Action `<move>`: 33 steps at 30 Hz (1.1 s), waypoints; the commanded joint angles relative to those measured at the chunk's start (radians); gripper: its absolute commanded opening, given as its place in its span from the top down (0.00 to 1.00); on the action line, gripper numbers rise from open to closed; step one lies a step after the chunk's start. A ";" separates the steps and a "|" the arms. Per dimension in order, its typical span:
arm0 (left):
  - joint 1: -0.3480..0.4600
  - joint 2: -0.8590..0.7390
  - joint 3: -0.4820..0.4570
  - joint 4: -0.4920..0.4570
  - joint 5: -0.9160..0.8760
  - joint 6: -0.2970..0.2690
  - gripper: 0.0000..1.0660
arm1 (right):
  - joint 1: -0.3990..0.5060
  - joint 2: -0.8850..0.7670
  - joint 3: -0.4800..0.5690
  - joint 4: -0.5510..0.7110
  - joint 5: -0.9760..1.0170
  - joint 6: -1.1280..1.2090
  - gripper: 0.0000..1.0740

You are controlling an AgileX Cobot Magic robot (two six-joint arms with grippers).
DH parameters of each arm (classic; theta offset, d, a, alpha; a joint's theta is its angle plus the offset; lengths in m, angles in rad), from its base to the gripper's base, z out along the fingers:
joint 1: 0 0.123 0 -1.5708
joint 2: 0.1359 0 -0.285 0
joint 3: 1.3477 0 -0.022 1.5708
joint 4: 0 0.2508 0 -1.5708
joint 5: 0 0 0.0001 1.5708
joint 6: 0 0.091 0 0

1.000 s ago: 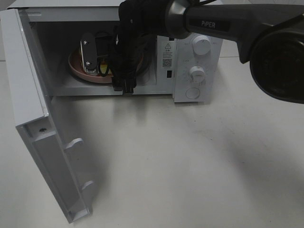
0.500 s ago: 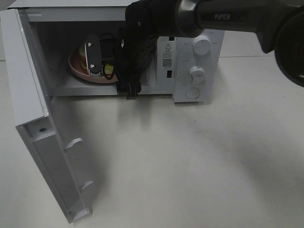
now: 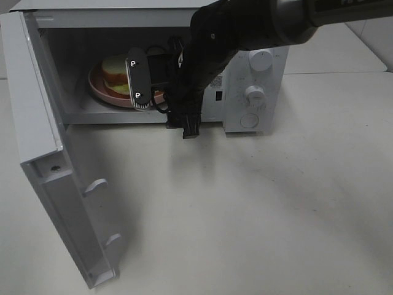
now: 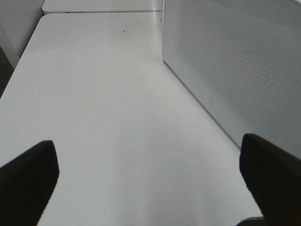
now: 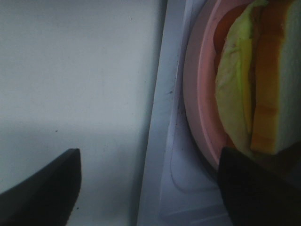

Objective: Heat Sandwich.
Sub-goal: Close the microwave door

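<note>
The sandwich [image 3: 115, 72], white bread with yellow-green filling, lies on a round pink plate [image 3: 98, 86] inside the open microwave [image 3: 245, 117]. My right gripper [image 3: 140, 83] hangs at the oven's opening, just right of the plate, open and empty. In the right wrist view the sandwich [image 5: 263, 84] and plate [image 5: 197, 99] sit beside one dark fingertip [image 5: 254, 188]; the right gripper [image 5: 146, 197] holds nothing. My left gripper [image 4: 150, 188] stands open over bare table, out of the exterior high view.
The microwave door [image 3: 46, 153] swings wide open toward the front left. Two knobs and a button sit on the control panel [image 3: 255, 95]. In the left wrist view the oven's perforated side wall [image 4: 235, 61] rises beside the white table [image 4: 103, 103].
My right gripper has drawn back to the right and outward from over the plate, uncovering the sandwich. The plate and sandwich stay inside. The door has not moved.
</note>
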 commanded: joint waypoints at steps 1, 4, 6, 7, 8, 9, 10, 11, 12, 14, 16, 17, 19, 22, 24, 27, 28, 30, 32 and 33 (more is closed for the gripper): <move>0.002 -0.029 0.003 -0.003 -0.007 -0.005 0.05 | 0.002 -0.071 0.076 -0.001 -0.043 0.037 0.29; 0.002 -0.029 0.003 -0.003 -0.007 -0.005 0.05 | 0.002 -0.126 0.146 -0.001 -0.060 0.051 0.29; 0.002 -0.029 0.003 -0.003 -0.007 -0.005 0.05 | 0.002 -0.158 0.188 -0.001 -0.066 0.052 0.29; 0.002 -0.029 0.003 -0.003 -0.007 -0.005 0.05 | 0.002 -0.189 0.228 -0.001 -0.066 0.053 0.29; 0.002 -0.029 0.003 -0.003 -0.007 -0.005 0.05 | 0.002 -0.189 0.228 -0.001 -0.066 0.053 0.29; 0.002 -0.029 0.003 -0.003 -0.007 -0.005 0.05 | 0.002 -0.207 0.252 -0.001 -0.067 0.056 0.29; 0.002 -0.029 0.003 -0.003 -0.007 -0.005 0.05 | 0.002 -0.225 0.276 -0.001 -0.070 0.058 0.29; 0.002 -0.029 0.003 -0.003 -0.007 -0.005 0.05 | 0.002 -0.261 0.326 -0.001 -0.086 0.078 0.29; 0.002 -0.029 0.003 -0.003 -0.007 -0.005 0.05 | 0.002 -0.275 0.346 -0.001 -0.090 0.085 0.29; 0.002 -0.029 0.003 -0.003 -0.007 -0.005 0.05 | 0.002 -0.295 0.370 -0.001 -0.092 0.086 0.29; 0.002 -0.029 0.003 -0.003 -0.007 -0.005 0.05 | 0.002 -0.344 0.434 -0.001 -0.102 0.095 0.29; 0.002 -0.029 0.003 -0.003 -0.007 -0.005 0.05 | 0.002 -0.344 0.434 -0.001 -0.102 0.095 0.29; 0.002 -0.029 0.003 -0.003 -0.007 -0.005 0.05 | 0.002 -0.375 0.479 0.000 -0.111 0.119 0.29; 0.002 -0.029 0.003 -0.003 -0.007 -0.005 0.05 | 0.002 -0.423 0.532 0.000 -0.113 0.159 0.29; 0.002 -0.029 0.003 -0.003 -0.007 -0.005 0.05 | 0.002 -0.468 0.579 0.000 -0.111 0.214 0.29; 0.002 -0.029 0.003 -0.003 -0.007 -0.005 0.05 | 0.002 -0.499 0.609 0.000 -0.111 0.257 0.29; 0.002 -0.029 0.003 -0.003 -0.007 -0.005 0.05 | 0.002 -0.517 0.625 0.000 -0.110 0.275 0.29; 0.002 -0.029 0.003 -0.003 -0.007 -0.005 0.05 | 0.002 -0.573 0.668 0.000 -0.106 0.345 0.29; 0.002 -0.029 0.003 -0.003 -0.007 -0.005 0.05 | 0.002 -0.593 0.683 0.000 -0.106 0.369 0.29; 0.002 -0.029 0.003 -0.003 -0.007 -0.005 0.05 | 0.002 -0.630 0.708 0.000 -0.102 0.413 0.29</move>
